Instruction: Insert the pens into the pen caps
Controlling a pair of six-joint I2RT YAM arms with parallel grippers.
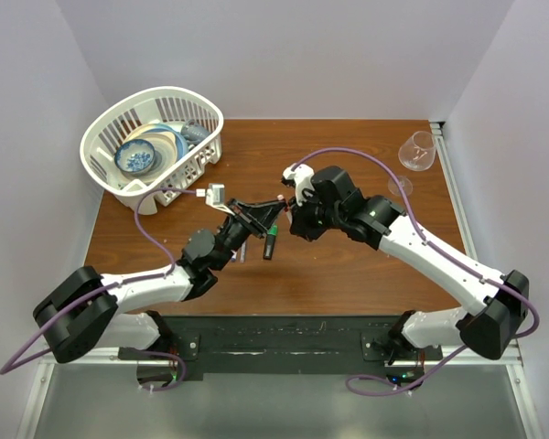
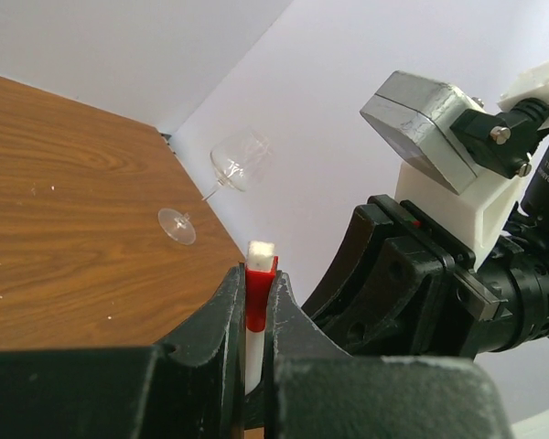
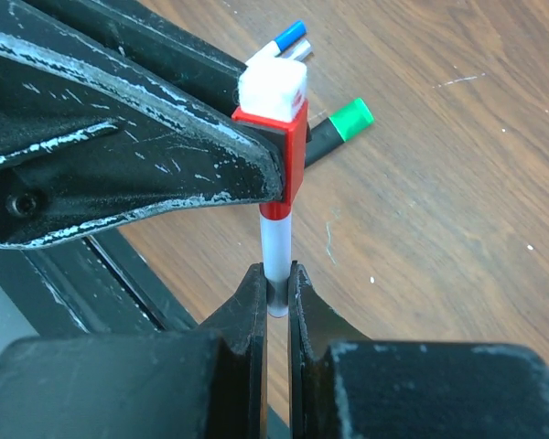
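My left gripper is shut on a red pen cap. A thin white pen runs from that cap down into my right gripper, which is shut on the pen's lower end. The pen sits inside the cap, and a white block shows at the cap's far end. Both grippers meet above the table's middle. A stubby black marker with a green tip lies on the table below. A blue-tipped stick lies beside a grey one behind the left fingers.
A white basket with bowls stands at the back left. A clear wine glass stands at the back right corner. The table's black front edge runs between the arm bases.
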